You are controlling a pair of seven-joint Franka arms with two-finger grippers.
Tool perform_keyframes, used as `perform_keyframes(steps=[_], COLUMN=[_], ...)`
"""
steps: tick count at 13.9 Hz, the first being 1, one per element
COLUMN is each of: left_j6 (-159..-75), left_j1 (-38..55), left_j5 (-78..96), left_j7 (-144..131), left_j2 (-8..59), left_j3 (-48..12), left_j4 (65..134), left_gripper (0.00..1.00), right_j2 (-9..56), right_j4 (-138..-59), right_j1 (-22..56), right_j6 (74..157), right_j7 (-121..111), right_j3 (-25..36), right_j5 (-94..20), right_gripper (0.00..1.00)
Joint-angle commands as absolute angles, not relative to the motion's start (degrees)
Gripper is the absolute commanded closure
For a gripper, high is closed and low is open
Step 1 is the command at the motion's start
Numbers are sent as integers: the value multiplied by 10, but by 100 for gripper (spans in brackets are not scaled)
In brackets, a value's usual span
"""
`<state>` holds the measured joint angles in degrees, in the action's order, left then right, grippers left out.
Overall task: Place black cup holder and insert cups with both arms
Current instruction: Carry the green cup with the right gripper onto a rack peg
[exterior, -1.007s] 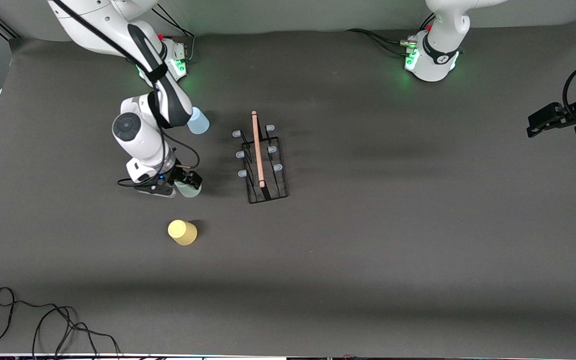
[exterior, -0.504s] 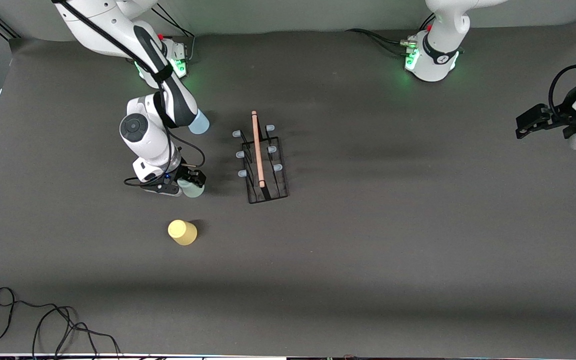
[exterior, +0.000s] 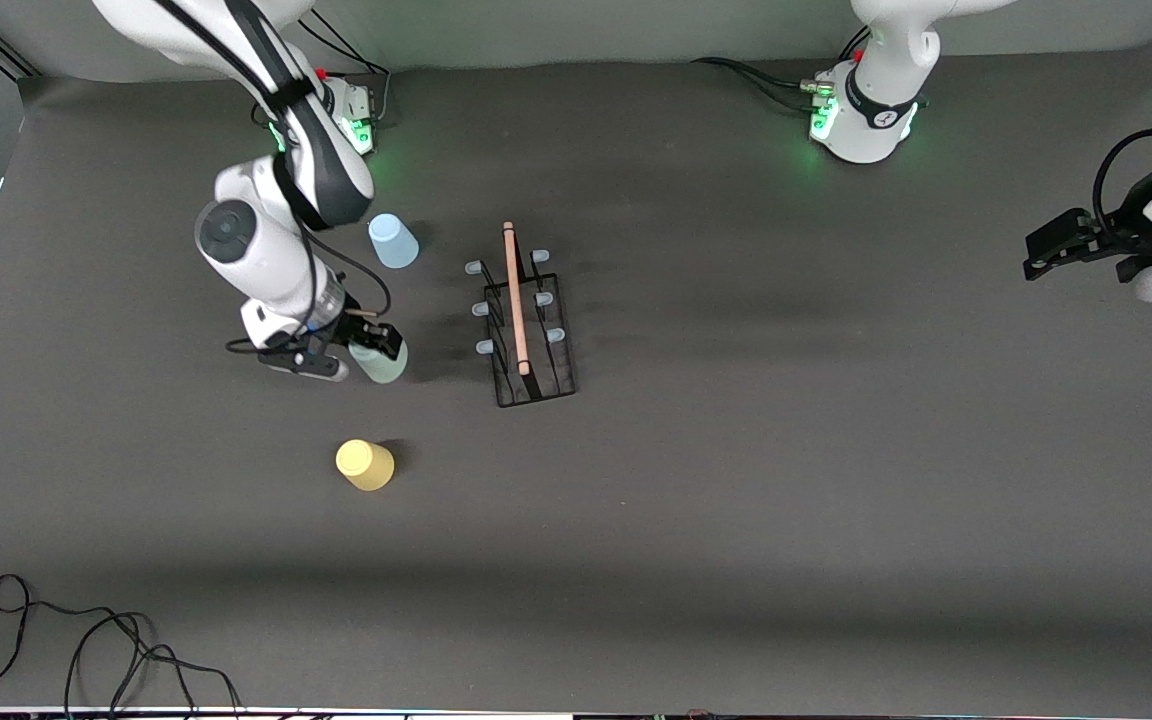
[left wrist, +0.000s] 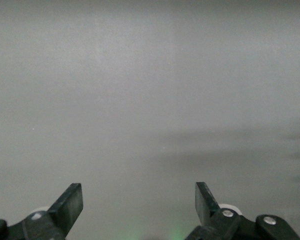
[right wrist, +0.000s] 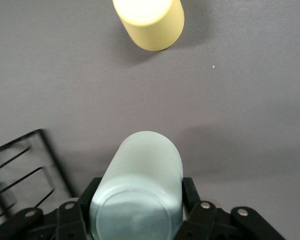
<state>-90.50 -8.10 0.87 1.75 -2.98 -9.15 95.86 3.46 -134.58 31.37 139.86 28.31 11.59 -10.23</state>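
The black cup holder (exterior: 526,325) stands mid-table with its wooden rod handle on top; a corner of it shows in the right wrist view (right wrist: 25,165). My right gripper (exterior: 368,348) is shut on the pale green cup (exterior: 382,362), held above the mat beside the holder, toward the right arm's end; the cup shows at the bottom middle of the right wrist view (right wrist: 140,190). The light blue cup (exterior: 392,241) stands upside down near the right arm's base. The yellow cup (exterior: 365,465) stands upside down nearer the front camera and shows in the right wrist view (right wrist: 150,20). My left gripper (exterior: 1036,262) waits open at the left arm's end (left wrist: 138,200).
A black cable (exterior: 86,640) lies coiled at the front edge toward the right arm's end. The grey mat (exterior: 786,450) stretches wide between the holder and the left arm.
My right gripper has lifted the pale green cup off the mat. The right arm's elbow has swung away from the light blue cup. The left gripper has shifted slightly inward.
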Motion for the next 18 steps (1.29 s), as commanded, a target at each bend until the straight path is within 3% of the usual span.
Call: perform_keyframes(steps=[1,9,15,16,17,18], left_j6=[-889,-894,-880,-882,-883,-885], left_j1=[-77,-83,-74,-74,-75,-75], left_j5=[6,13,8,8,8,7], left_j7=[34,35,23,21,14,14], left_j2=[-24,-16,-14,-14,-14,-14], left_j3=[-89,-88,-89,-89,-89,-89], left_j4=[945,947,959,958,957,957], left_gripper=[0,0,0,0,0,0], right_j2=[-35,-50,-33,-31,-30,-30], right_j4=[-1351,-1347,-1353,-1352,-1352,-1352], right_j1=[354,507,523,523,523,522], right_j6=[1343,1338,1338,1338,1339,1339], right_j7=[356,597,622,621,621,621], right_j3=[117,117,116,116,116,116], right_j5=[-109,-79,-49,-49,-49,-49], right_gripper=[100,100,100,83,31,18])
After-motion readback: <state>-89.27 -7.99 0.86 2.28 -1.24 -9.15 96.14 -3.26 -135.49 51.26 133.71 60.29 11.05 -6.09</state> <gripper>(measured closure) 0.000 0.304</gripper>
